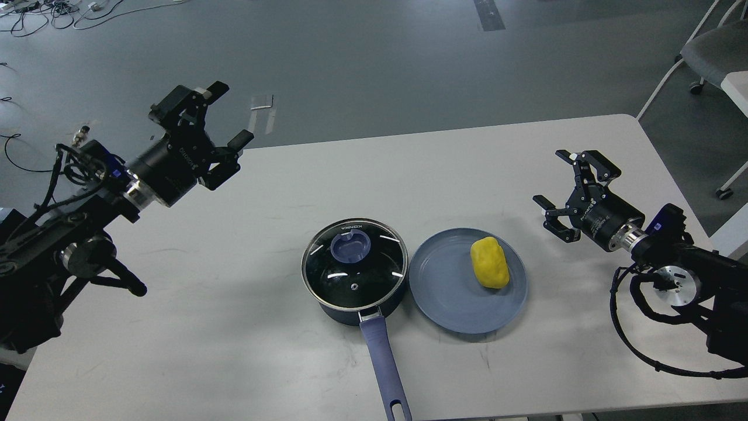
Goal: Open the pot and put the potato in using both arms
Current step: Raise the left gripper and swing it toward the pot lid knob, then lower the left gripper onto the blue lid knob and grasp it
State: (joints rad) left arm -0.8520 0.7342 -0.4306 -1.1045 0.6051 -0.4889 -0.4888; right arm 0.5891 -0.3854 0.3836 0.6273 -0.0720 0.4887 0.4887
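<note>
The dark-blue pot [355,304] stands at the table's middle with its glass lid [354,264] on; the lid has a blue knob [350,245]. The pot's long blue-purple handle [385,365] points toward the front edge. The yellow potato [489,263] lies on a flat blue-grey plate [453,298] just right of the pot. My left gripper [217,116] is open and empty, raised over the table's far left corner, well away from the pot. My right gripper [570,178] is open and empty, above the table to the right of the plate.
The white table [245,327] has rounded corners and grey floor beyond its far edge. A chair [710,52] stands at the back right. Cables lie on the floor at the back left [52,11]. A white surface edge shows at far right [737,88].
</note>
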